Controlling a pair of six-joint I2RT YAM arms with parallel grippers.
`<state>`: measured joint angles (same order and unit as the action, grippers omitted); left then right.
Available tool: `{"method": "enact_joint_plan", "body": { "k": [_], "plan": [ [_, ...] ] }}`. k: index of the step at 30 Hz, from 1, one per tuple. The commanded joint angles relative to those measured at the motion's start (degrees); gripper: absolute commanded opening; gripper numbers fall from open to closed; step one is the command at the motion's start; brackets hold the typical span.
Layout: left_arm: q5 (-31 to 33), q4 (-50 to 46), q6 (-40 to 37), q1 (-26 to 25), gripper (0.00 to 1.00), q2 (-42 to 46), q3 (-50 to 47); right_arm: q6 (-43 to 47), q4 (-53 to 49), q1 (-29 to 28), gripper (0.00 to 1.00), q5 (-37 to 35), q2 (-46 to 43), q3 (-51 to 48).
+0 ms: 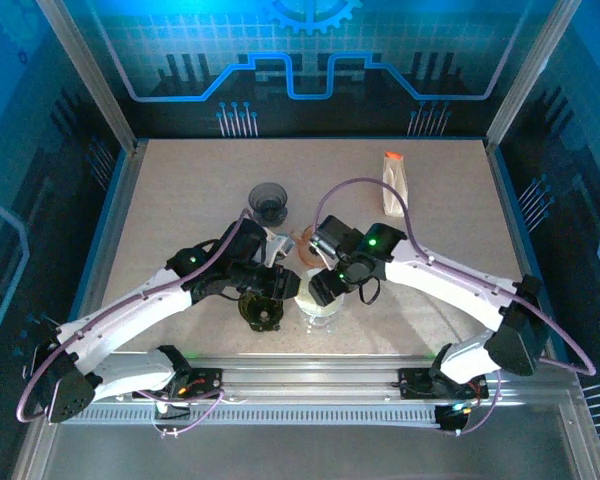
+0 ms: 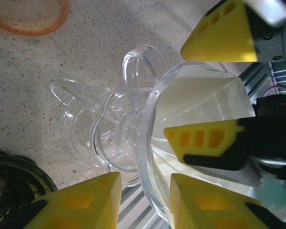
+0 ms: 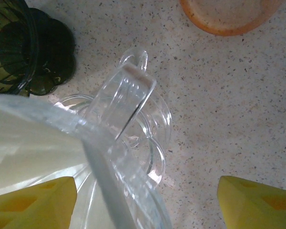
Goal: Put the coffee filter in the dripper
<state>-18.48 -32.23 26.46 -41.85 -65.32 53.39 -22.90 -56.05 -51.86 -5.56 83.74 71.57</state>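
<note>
Clear as glass, the dripper (image 2: 109,138) is a ribbed cone on a scalloped, ringed base with a loop handle. It rests on the surface (image 1: 180,200) near the front edge, between the two arms. We find the coffee filter (image 2: 200,102), a matte cream paper cone, lying inside it against the wall.

The left end effector (image 2: 145,202) has its yellow fingers partly apart on either side of the dripper's rim; we cannot tell whether they pinch it. The right end effector (image 3: 145,200) has its yellow fingers wide apart, one over the filter and the other outside the rim, gripping nothing.

Just beside the dripper stands a dark green dripper (image 3: 19,47), fluted and glossy. A round orange piece (image 3: 224,19), translucent, lies just behind. Farther back we see a smoky grey dripper (image 1: 269,203) and a white pouch (image 1: 395,182) with an orange top.

The surface is pale speckled stone, framed by blue walls (image 1: 300,70) printed with circuit lines, with a metal rail (image 1: 300,385) along the near edge.
</note>
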Motion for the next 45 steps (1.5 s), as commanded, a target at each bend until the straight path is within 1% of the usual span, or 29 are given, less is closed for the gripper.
{"method": "enact_joint_plan", "body": {
  "k": [1,10,22,25,37,45],
  "plan": [
    [-1.0,0.8,-0.6,-0.1,0.34,-0.1,-1.1,0.3,0.6,-0.5,0.78,0.2,1.5,-1.3],
    [-1.3,1.3,-0.5,0.0,0.33,-0.2,-1.5,-0.5,2.2,-0.9,0.76,0.7,3.7,-3.5],
    [-1.6,1.8,0.0,-0.1,0.32,-0.2,-2.1,-0.9,2.3,-1.7,0.76,-1.0,4.8,-4.3],
    [-1.5,1.8,0.0,0.0,0.3,-0.2,-2.1,-0.9,2.1,-1.8,0.77,-1.3,4.0,-3.6],
    [-1.3,1.8,0.3,0.0,0.3,-0.1,-2.3,-2.5,-0.8,-2.0,0.78,-3.6,-2.0,-1.2],
    [-1.0,1.8,0.4,0.0,0.3,0.1,-2.5,-4.0,-4.4,-1.7,0.78,-6.8,-7.0,-1.2]
  ]
}}
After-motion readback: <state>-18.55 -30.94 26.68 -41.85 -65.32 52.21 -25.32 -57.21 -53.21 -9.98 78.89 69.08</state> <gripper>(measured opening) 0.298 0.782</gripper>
